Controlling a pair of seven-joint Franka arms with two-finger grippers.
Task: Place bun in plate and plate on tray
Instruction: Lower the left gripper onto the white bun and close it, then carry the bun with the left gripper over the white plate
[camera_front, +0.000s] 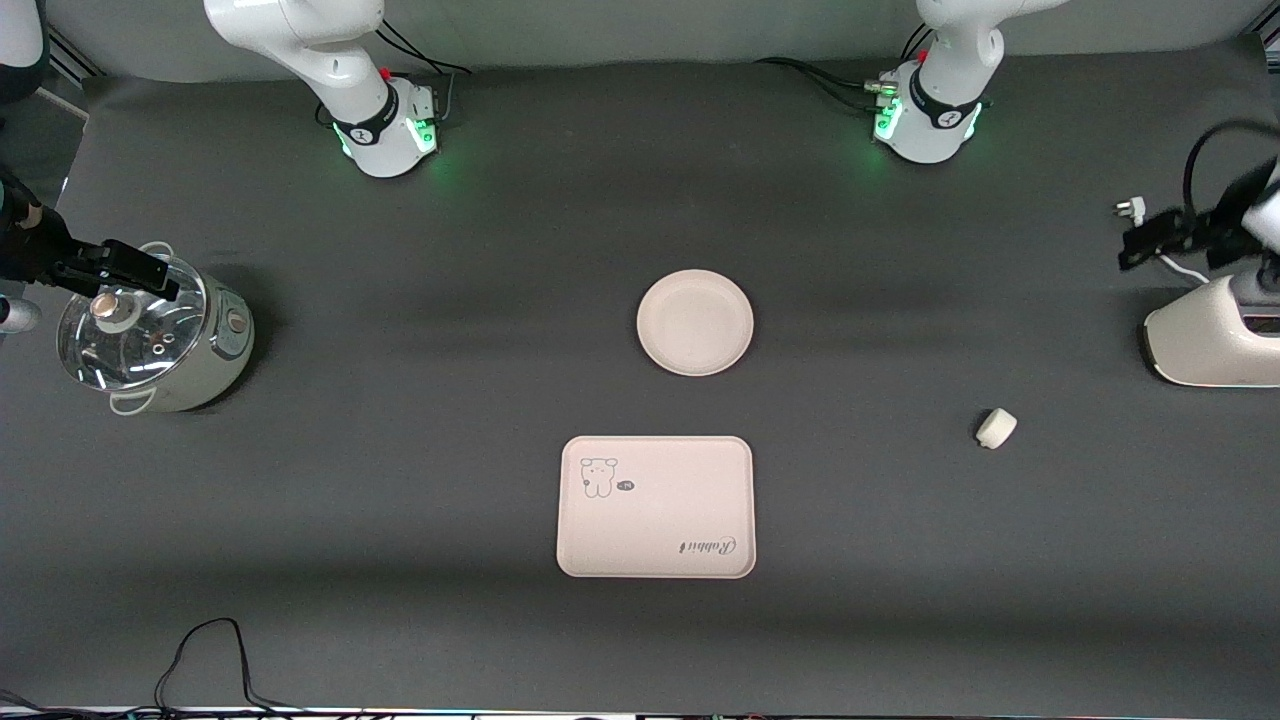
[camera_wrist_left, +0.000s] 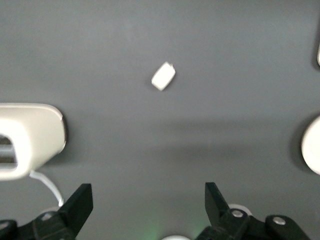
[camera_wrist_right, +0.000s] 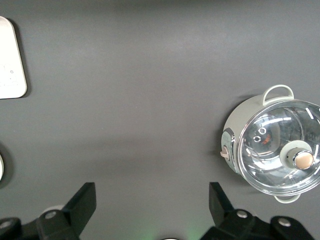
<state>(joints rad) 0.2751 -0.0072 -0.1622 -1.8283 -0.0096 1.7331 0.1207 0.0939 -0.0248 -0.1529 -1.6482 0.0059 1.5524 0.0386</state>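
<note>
The bun (camera_front: 996, 428) lies on the table toward the left arm's end; it also shows in the left wrist view (camera_wrist_left: 163, 76). The empty round plate (camera_front: 695, 322) sits mid-table, its edge visible in the left wrist view (camera_wrist_left: 312, 150). The empty tray (camera_front: 680, 500) lies nearer to the front camera than the plate; one corner shows in the right wrist view (camera_wrist_right: 10, 60). My left gripper (camera_front: 1150, 240) (camera_wrist_left: 147, 195) is open and empty, up beside the white appliance. My right gripper (camera_front: 130, 270) (camera_wrist_right: 152, 192) is open and empty, over the pot.
A pale green pot with a glass lid (camera_front: 150, 340) (camera_wrist_right: 275, 150) stands at the right arm's end. A white appliance (camera_front: 1215, 345) (camera_wrist_left: 25, 140) with a cord stands at the left arm's end. A black cable (camera_front: 210, 660) lies at the front edge.
</note>
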